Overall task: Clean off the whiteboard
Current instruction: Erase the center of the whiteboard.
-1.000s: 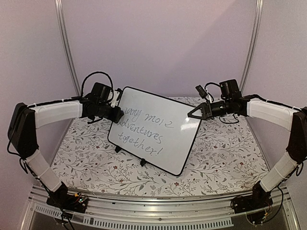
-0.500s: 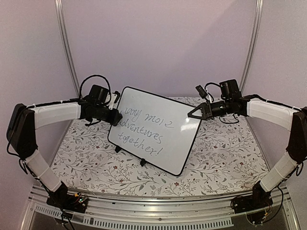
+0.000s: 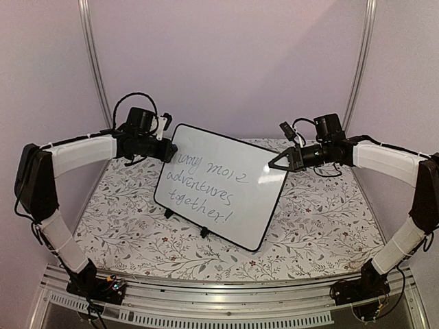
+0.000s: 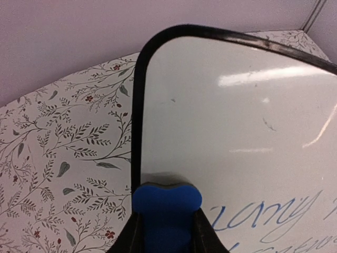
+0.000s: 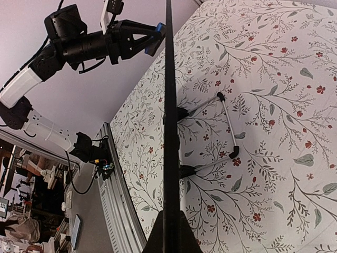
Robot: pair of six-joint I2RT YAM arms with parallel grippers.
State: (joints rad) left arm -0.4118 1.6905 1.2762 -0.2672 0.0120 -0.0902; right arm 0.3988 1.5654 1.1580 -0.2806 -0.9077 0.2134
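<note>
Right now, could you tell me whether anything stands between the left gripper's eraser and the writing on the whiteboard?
Nothing visible does. The left gripper holds the blue eraser at the whiteboard near its left edge, beside the first word of the writing, with only bare board between. The right gripper pinches the board's right edge, clear of the words.

The whiteboard (image 3: 219, 152) bears three slanted lines of handwriting (image 3: 206, 184) across its middle: apparently "many more", below it "adventures", then "together!". The first word, nearest the whiteboard's left edge, is hard to make out.
</note>
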